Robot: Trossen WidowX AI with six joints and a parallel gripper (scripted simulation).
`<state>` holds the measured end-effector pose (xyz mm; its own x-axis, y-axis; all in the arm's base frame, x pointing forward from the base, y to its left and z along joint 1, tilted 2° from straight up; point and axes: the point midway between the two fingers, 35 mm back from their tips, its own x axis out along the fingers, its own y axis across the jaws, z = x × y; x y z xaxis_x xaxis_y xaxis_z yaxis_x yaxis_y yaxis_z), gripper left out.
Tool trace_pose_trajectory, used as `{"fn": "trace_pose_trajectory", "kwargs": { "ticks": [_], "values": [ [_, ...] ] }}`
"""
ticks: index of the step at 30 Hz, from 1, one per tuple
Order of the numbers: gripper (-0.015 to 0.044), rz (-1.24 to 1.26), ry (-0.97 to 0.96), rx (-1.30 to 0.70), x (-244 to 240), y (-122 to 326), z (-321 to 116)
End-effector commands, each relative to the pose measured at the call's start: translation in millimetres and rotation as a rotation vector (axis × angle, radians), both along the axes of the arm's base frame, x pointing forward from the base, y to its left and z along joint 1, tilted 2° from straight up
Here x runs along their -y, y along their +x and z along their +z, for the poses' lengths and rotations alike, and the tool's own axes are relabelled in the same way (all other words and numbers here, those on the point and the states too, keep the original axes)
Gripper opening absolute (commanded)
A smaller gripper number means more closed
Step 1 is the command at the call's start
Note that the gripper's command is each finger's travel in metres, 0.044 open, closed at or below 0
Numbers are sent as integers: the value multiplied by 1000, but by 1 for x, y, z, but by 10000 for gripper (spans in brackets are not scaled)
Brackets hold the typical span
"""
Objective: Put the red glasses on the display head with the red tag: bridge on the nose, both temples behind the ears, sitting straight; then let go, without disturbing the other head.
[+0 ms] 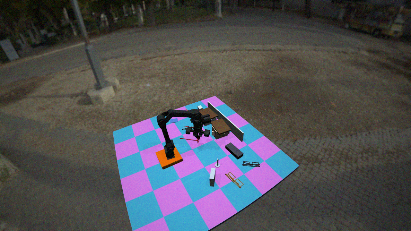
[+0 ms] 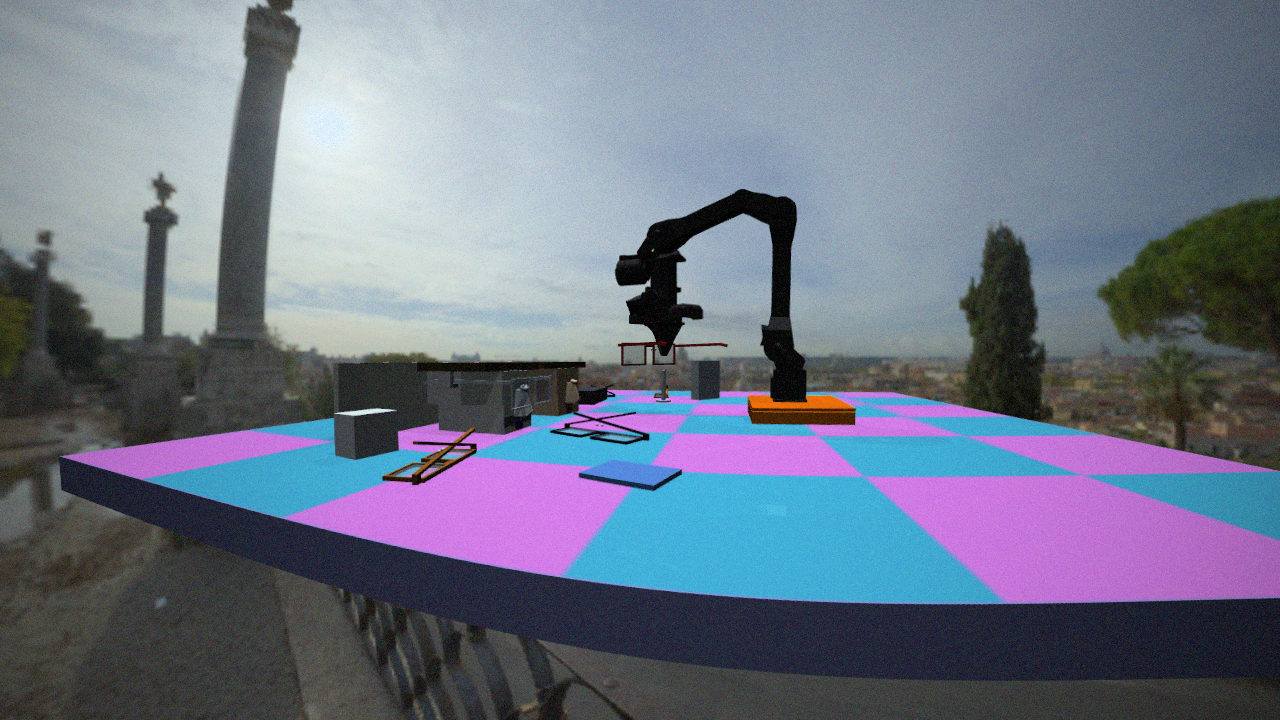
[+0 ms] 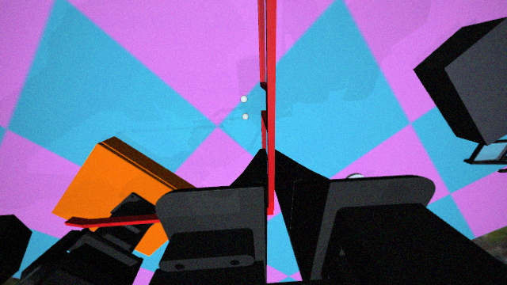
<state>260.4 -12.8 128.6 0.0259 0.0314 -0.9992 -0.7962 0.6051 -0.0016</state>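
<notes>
From where I stand, I can't make out any lettering, label, brand, number or sign on anything carried by the checkered tabletop [image 1: 173,198] [image 2: 778,537] [image 3: 131,75].
</notes>
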Motion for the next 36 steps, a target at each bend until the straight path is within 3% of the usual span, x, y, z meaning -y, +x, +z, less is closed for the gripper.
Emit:
{"fn": "trace_pose_trajectory", "kwargs": {
  "ticks": [1, 36],
  "values": [
    [0, 66, 3, 2, -6, -5, -2],
    [0, 66, 3, 3, -7, 0, -30]
  ]
}}
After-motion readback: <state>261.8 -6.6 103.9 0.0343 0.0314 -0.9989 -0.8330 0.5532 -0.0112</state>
